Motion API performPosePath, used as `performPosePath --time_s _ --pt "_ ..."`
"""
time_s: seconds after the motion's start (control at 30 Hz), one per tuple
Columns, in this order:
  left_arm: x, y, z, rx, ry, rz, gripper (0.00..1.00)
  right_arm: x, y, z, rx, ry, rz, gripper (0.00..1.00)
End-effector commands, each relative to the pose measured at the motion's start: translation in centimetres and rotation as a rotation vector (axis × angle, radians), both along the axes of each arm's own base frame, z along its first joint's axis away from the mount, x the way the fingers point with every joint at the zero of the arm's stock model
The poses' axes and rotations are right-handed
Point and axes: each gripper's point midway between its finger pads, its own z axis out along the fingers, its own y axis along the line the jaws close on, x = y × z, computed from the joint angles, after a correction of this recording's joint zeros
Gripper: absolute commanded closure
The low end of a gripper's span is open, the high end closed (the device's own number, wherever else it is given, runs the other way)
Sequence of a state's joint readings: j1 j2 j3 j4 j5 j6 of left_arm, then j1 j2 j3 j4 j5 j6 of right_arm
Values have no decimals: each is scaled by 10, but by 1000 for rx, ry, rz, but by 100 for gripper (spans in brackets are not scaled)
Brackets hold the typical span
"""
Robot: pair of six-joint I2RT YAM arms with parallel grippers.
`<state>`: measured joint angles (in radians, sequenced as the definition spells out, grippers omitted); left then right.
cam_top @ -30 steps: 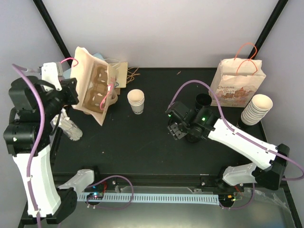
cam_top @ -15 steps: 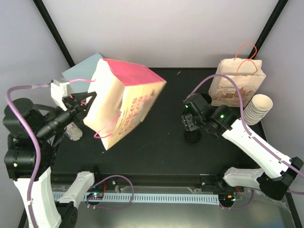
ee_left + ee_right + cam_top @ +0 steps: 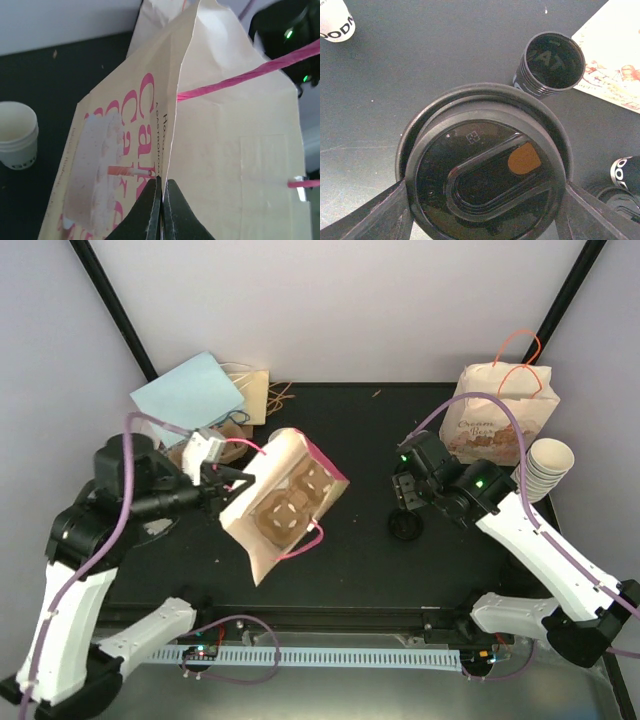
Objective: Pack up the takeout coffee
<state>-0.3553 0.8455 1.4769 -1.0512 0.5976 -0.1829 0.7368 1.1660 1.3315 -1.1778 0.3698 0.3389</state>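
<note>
Left wrist view: your left gripper [image 3: 161,184] is pressed together on the top edge of the paper bag [image 3: 225,150], pinching the fold beside the pink lettering. From above, that arm reaches in from the left of the table [image 3: 350,580]. The bag hangs tilted over the table's middle, mouth toward the camera, with a cup carrier [image 3: 285,502] inside. Your right gripper [image 3: 486,189] straddles a black lid [image 3: 485,160], fingers against both sides, near a black cup [image 3: 552,62].
</note>
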Motion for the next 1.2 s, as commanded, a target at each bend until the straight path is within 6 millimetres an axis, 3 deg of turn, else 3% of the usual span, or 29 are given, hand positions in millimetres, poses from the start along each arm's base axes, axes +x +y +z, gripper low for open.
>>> performPosePath --time_s 0.0,0.17,0.43,0.63,0.93,1.17 --pt "16 -9 -50 230 95 17 98 3 -9 1 -28 -22 -36 37" --pt "23 -18 -83 473 112 12 98 5 -16 6 -45 -46 -67 37" --pt "31 -16 -69 555 39 12 98 5 -19 11 -48 -57 -79 37" --pt "40 -21 -75 669 -59 -14 98 6 -19 15 -45 -72 -73 37" --pt "43 -39 -116 794 -102 -74 98 3 -17 22 -31 -82 -41 37" --pt "38 -45 -129 794 -90 -99 98 -9 -15 26 -1 -57 19 37"
